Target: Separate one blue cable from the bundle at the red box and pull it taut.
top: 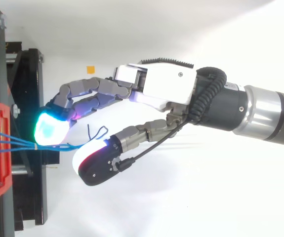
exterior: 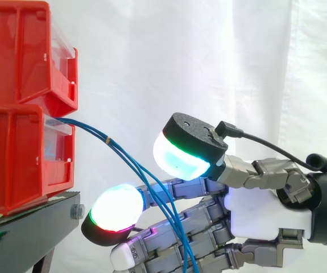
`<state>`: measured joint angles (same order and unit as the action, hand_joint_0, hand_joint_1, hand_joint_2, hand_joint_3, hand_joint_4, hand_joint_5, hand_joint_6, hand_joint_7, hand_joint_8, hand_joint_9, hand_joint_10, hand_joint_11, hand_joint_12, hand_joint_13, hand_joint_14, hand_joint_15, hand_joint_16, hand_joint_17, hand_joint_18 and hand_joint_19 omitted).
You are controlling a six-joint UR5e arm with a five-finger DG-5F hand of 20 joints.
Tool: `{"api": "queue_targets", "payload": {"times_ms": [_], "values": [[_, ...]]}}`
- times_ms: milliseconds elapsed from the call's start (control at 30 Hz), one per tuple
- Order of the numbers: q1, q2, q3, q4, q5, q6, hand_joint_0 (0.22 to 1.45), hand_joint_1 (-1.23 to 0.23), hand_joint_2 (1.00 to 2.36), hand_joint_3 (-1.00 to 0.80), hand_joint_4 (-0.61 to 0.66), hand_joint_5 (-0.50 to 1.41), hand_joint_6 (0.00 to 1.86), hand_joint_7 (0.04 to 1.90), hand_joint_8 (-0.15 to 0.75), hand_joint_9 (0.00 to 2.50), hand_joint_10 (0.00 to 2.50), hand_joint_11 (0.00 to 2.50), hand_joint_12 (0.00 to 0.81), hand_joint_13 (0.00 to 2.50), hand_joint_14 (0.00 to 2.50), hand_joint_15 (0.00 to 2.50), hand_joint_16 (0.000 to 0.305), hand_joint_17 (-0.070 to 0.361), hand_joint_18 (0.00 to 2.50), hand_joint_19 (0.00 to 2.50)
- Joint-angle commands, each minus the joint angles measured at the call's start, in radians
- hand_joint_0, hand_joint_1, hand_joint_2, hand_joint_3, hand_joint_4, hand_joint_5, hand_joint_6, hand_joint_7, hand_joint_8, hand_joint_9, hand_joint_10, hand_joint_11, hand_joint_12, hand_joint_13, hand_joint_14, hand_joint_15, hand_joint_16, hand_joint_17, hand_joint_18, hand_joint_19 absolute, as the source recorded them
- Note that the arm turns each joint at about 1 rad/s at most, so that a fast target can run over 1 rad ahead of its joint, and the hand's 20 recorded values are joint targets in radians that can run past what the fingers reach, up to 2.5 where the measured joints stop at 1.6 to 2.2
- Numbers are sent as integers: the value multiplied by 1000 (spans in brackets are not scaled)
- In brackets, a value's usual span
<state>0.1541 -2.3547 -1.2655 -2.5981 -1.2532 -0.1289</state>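
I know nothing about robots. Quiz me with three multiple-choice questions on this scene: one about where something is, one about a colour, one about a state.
1. Where do the cables come out?
A. the upper bin
B. the lower red bin
C. the curtain

2. What colour are they?
A. blue
B. orange
C. pink

3. How is the hand?
A. clenched in a fist
B. open
C. gripping a bin

Answers:
1. B, they leave the lower bin's front.
2. A, they are thin blue strands.
3. B, a gap shows between the thumb pad and the fingers, and the cables run through it.
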Motion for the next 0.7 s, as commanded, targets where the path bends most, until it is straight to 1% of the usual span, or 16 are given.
{"api": "queue_targets", "payload": {"times_ms": [0, 33, 67, 100, 167, 200, 267, 400, 667], "values": [[1, 0, 0, 1, -6, 6, 469, -619, 1000, -500, 334, -152, 503, 988, 338, 705, 14, 414, 378, 544, 9, 226, 49, 111, 451, 451], [1, -1, 0, 3, -15, 6, 472, -621, 1000, -500, 342, -150, 503, 991, 341, 712, 14, 424, 379, 556, 9, 230, 49, 111, 454, 459], [1, -15, 2, 4, -28, 6, 479, -622, 1000, -500, 338, -147, 504, 996, 344, 729, 15, 433, 376, 577, 10, 242, 49, 110, 463, 474], [1, -15, 0, 10, -37, 9, 483, -623, 1000, -500, 342, -146, 503, 996, 343, 744, 15, 442, 377, 587, 10, 249, 49, 109, 479, 478], [2, -15, 2, 32, -45, 17, 497, -631, 1000, -500, 340, -143, 503, 1007, 343, 765, 17, 465, 372, 599, 11, 267, 47, 107, 486, 491], [5, -15, 2, 44, -43, 15, 501, -632, 1000, -500, 342, -141, 504, 1009, 343, 776, 16, 474, 369, 609, 11, 271, 47, 106, 493, 491], [7, -15, 11, 44, -45, 17, 512, -645, 1000, -500, 337, -139, 504, 1024, 340, 793, 17, 497, 367, 627, 11, 284, 46, 104, 496, 501], [7, -15, 23, 21, -46, 18, 539, -658, 1000, -500, 319, -134, 504, 1073, 336, 843, 18, 549, 362, 671, 13, 322, 44, 99, 516, 531], [7, -15, 23, 21, -49, 28, 560, -684, 1000, -500, 280, -136, 503, 1119, 330, 852, 19, 590, 363, 691, 16, 357, 44, 98, 525, 546]]}}
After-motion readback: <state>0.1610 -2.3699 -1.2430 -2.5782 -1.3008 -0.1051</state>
